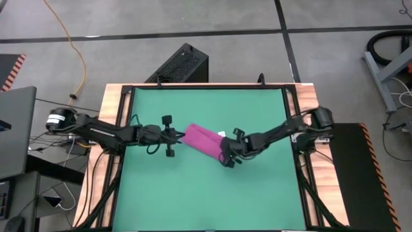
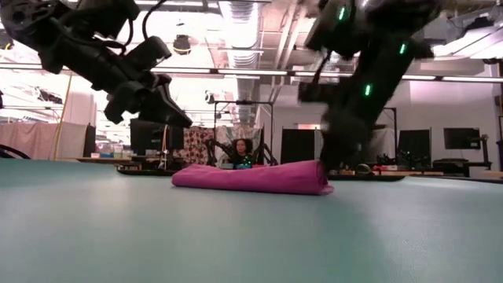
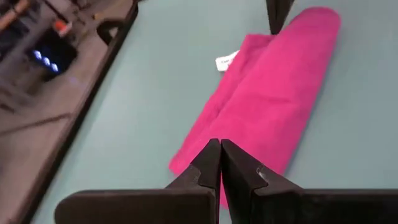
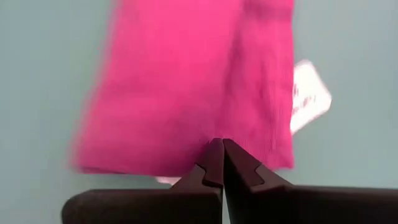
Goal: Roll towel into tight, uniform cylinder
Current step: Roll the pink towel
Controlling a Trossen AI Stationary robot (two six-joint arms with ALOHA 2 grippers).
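Bright overhead ceiling lights [image 2: 236, 31], glare in low view; blurred right wrist view.

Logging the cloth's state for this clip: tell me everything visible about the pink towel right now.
The towel is magenta-pink soft cloth, folded or loosely rolled into a long, flattish bundle lying diagonally mid-mat on the green mat. A lengthwise crease divides it into two layers. A small white tag sticks out at the edge near the right arm. The left pincer, shut, is at one end; the right pincer, shut, at the other. The left pinches no cloth; whether the right does cannot be told.
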